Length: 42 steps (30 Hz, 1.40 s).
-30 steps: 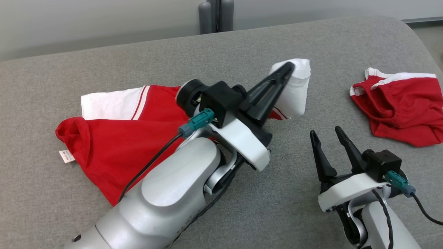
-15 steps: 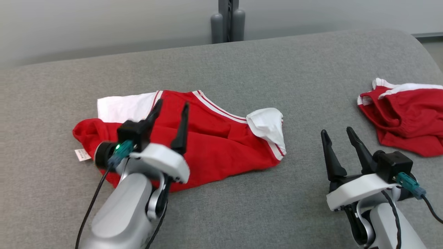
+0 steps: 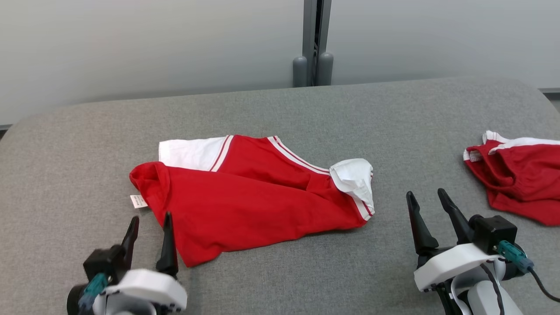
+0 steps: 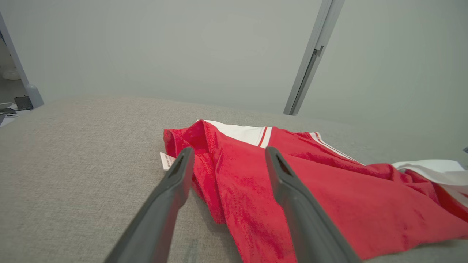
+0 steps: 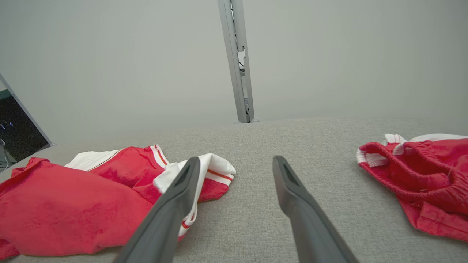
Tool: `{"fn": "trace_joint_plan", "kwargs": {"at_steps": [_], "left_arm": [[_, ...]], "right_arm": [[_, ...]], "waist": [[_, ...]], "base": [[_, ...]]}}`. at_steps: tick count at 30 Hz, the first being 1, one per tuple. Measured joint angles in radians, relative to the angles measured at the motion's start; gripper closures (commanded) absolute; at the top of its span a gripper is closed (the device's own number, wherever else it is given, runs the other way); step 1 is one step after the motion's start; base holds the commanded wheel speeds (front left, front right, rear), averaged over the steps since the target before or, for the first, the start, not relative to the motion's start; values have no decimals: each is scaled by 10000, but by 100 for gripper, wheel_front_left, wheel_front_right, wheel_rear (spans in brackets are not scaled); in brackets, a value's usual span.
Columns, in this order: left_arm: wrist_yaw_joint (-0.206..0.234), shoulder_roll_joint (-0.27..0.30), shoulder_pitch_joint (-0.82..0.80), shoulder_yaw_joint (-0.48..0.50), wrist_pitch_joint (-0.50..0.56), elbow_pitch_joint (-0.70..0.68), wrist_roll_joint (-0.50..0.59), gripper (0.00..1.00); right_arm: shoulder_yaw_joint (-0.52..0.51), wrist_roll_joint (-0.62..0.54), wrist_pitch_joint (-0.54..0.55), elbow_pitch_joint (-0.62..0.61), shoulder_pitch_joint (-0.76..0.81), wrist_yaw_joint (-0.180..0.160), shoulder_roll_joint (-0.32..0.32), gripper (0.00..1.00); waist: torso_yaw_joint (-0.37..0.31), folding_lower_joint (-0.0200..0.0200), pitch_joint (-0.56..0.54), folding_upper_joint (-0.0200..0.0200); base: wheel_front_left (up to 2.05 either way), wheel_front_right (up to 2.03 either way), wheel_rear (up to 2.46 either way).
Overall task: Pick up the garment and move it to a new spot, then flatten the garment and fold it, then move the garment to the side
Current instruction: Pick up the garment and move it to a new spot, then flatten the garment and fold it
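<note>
— Where's the garment (image 3: 258,197)?
— Centre frame, half-folded on the grey tabletop (image 3: 280,109). I hold the left tool (image 3: 151,217) and right tool (image 3: 425,192) low in frame, jaws apart, empty, probably to check the fold.

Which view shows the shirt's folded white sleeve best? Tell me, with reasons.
The head view: the white sleeve lies whole and unblocked, seen from above. The right wrist view has it close, but a claw finger crosses it. The left wrist view catches a low strip at its right edge.
</note>
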Motion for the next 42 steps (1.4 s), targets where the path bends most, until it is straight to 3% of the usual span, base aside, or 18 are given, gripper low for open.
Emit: {"fn": "trace_joint_plan", "kwargs": {"at_steps": [9, 20, 27, 28, 29, 34, 42], "left_arm": [[-635, -171, 1257, 790, 0, -249, 558, 0], [-715, -198, 788, -616, 0, 930, -136, 0], [-631, -199, 416, -872, 0, 1229, -537, 0], [-642, -198, 350, -894, 0, 1239, -502, 55], [-650, -198, 283, -913, 0, 1244, -347, 100], [-913, -198, 63, -779, 0, 1032, -199, 100], [-1220, -192, -119, -244, 0, -1164, 848, 100]], "right_arm": [[-50, 12, 0, 50, 192, 0, -2, 0], [-132, -236, 0, 19, -89, 0, 0, 0], [-217, -334, 0, 25, -163, 0, -2, 0], [-228, -334, 0, 21, -191, 0, -2, 0], [-240, -332, 0, 12, -210, 0, -4, 0], [-397, -318, 0, -50, -209, 0, 0, 0], [-520, -219, 0, -56, -190, 0, 2, 0]], "waist": [[115, 0, -172, 0], [-44, 0, 526, 0], [-193, 0, 783, 0], [-201, 0, 812, 0], [-204, 0, 840, 0], [-45, 0, 874, 0], [326, 0, 705, 0]], "base": [[0, 0, 0], [0, 0, 0], [0, 0, 0], [0, 0, 0], [0, 0, 0], [0, 0, 0], [0, 0, 0]]}}
